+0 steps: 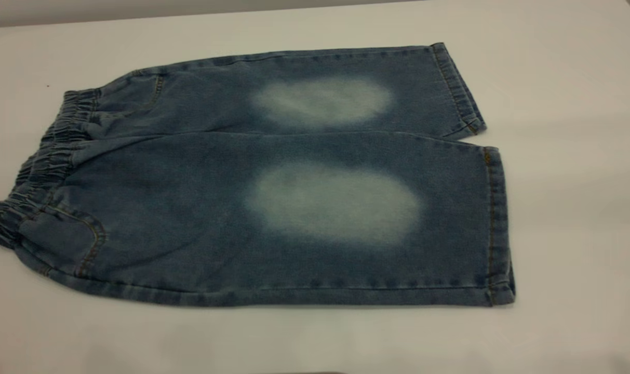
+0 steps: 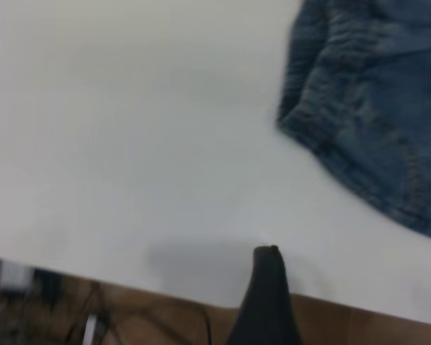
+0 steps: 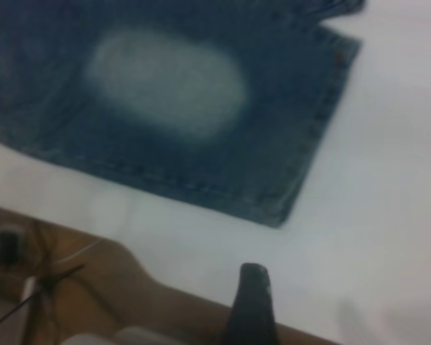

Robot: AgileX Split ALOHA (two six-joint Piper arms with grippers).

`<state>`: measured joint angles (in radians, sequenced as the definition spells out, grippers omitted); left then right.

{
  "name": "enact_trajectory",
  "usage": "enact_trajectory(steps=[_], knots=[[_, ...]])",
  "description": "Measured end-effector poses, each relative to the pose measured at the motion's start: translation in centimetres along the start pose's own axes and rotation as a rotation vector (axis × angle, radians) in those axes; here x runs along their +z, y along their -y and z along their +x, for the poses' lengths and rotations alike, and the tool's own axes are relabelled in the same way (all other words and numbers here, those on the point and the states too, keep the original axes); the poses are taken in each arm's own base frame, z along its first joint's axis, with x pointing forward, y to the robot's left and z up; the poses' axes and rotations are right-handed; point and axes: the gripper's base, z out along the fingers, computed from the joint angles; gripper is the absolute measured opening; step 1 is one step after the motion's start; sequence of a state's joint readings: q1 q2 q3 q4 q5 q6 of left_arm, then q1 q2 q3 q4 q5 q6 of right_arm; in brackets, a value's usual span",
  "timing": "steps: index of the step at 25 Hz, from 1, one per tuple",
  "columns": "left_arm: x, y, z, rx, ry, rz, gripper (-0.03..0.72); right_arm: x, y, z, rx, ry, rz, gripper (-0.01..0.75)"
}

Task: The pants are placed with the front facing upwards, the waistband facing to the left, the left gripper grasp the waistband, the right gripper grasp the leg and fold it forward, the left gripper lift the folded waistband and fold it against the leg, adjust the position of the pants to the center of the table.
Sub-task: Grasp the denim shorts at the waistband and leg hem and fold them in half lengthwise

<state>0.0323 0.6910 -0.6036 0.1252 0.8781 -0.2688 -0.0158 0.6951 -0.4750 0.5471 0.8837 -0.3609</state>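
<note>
A pair of small, short, wide-legged blue denim pants [image 1: 273, 208] is laid flat on the large, plain white desk [image 1: 569, 218], front side up. The gathered, ruched elastic waistband [image 1: 39, 166], darker blue and full of small vertical puckers, is turned to the left, and the two hemmed leg ends are turned to the right. A pale faded oval is seen on each leg, one on the far leg and a larger one on the near leg. Tan stitching runs along the hems and around the curved pocket openings beside the waistband. The pants are spread out unfolded, the two legs lying side by side and touching along the middle seam.

Neither arm is seen in the exterior view. In the left wrist view, one dark fingertip of the left end effector [image 2: 267, 287] is seen above the near edge of the desk, apart from the waistband corner of the pants [image 2: 373, 108], with nothing held. In the right wrist view, one dark fingertip of the right end effector [image 3: 250, 302] is seen likewise at the near desk edge, apart from the near leg's hem corner [image 3: 287, 208]. Whether either end effector is spread wide or narrow cannot be told, since only a single finger of each is shown.
</note>
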Motion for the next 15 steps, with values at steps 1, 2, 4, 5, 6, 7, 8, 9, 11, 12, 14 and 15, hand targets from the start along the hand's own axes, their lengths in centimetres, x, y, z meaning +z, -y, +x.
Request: enact_trajectory(steps=[1,2,4,5,6,7,8,9,11,12,14,15], knots=[[1.2,0.2,-0.7,-0.006,-0.042,-0.012,0.552,0.9,0.2,-0.5,0.013,-0.022,-0.019,0.550],[2.5,0.5,-1.3,-0.012,-0.080,-0.018,0.552,1.6,0.4,-0.9,0.021,-0.036,-0.034,0.550],[4.9,1.0,-2.5,-0.015,-0.126,-0.023,0.551,3.4,0.8,-1.7,0.066,-0.072,-0.072,0.551],[6.2,1.2,-3.0,-0.015,-0.156,-0.027,0.551,4.2,1.0,-2.0,0.075,-0.080,-0.084,0.551],[7.5,1.4,-3.3,-0.013,-0.182,-0.030,0.551,5.0,1.3,-2.3,0.096,-0.090,-0.095,0.551],[8.5,1.6,-3.7,-0.011,-0.198,-0.031,0.551,5.8,1.6,-2.5,0.110,-0.102,-0.105,0.551],[9.7,1.8,-4.0,-0.008,-0.223,-0.034,0.551,6.6,1.9,-2.7,0.126,-0.108,-0.109,0.551],[10.9,2.0,-4.2,-0.006,-0.247,-0.037,0.551,7.3,2.2,-2.9,0.135,-0.110,-0.108,0.551],[13.0,2.3,-4.4,-0.009,-0.280,-0.040,0.551,8.6,2.7,-3.0,0.168,-0.122,-0.112,0.551],[14.1,2.4,-4.4,-0.013,-0.304,-0.044,0.549,9.2,2.9,-3.1,0.181,-0.126,-0.115,0.551],[16.1,2.6,-4.0,-0.030,-0.332,-0.048,0.550,10.1,3.2,-3.2,0.194,-0.128,-0.123,0.551],[17.1,2.6,-3.7,-0.036,-0.350,-0.051,0.550,10.5,3.4,-3.3,0.199,-0.126,-0.127,0.551]])
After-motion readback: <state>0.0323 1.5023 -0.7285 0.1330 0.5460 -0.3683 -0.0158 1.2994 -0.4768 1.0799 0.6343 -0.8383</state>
